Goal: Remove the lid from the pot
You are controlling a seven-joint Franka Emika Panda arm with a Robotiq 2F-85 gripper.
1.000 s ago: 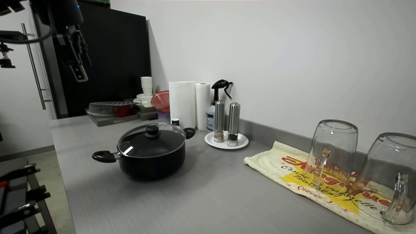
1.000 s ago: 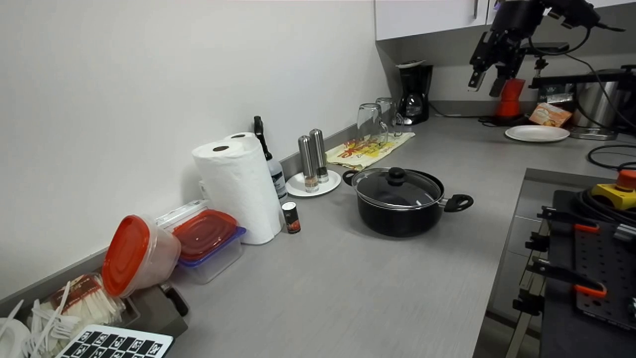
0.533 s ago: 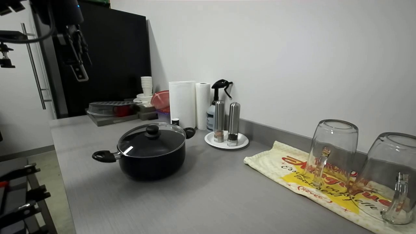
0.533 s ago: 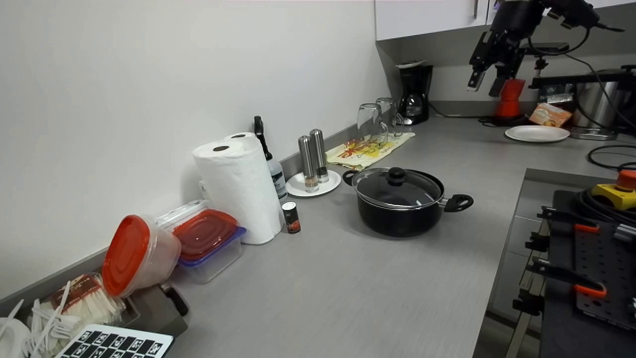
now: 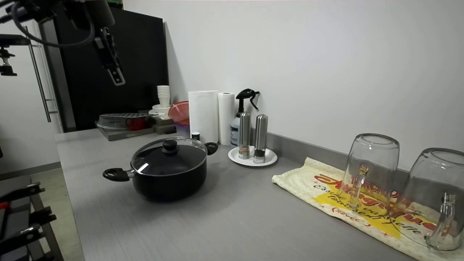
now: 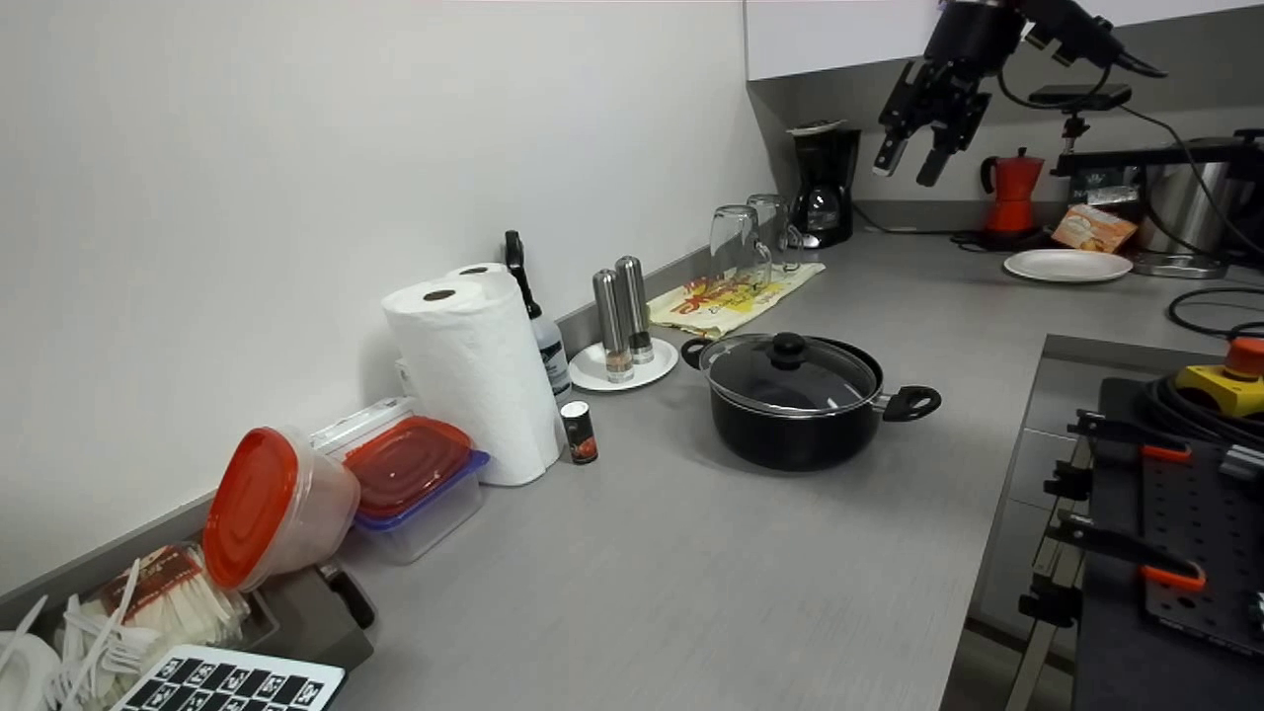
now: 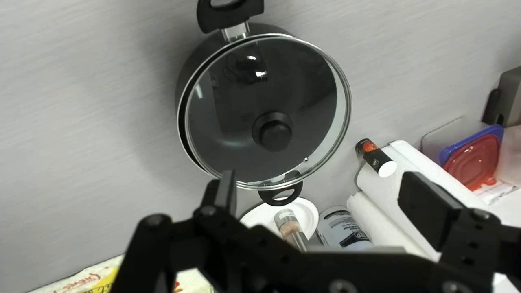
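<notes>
Lid [image 7: 260, 95]: rests on the pot, off-centre, with a dark crescent gap along 1 side in the wrist view.
Knob [image 7: 276, 135]: black, atop the lid, facing upward.
Pot [image 6: 790, 439]: stands upright on the grey counter [image 6: 691, 592]; 2 black side handles [image 7: 230, 16].
Gripper [image 6: 908, 172]: suspended above the counter, well apart from the lid.
Fingers [image 7: 425, 209]: unclenched, spread wide apart.
Plate [image 6: 590, 370]: near the pot; supports 2 upright metal mills [image 6: 609, 316].
Paper towel rolls [image 6: 474, 375]: 2, standing near the wall [image 6: 247, 197]; spray bottle [image 6: 551, 351] beside them.
Jar [image 6: 580, 436]: black, white cap, just beside the rolls.
Red-lidded containers [image 6: 262, 504]: 2, near the rolls in an exterior view, 1 tilted.
Cloth [image 5: 301, 179]: printed, flat on the counter; 2 glass mugs [image 5: 373, 156] stand on it.
</notes>
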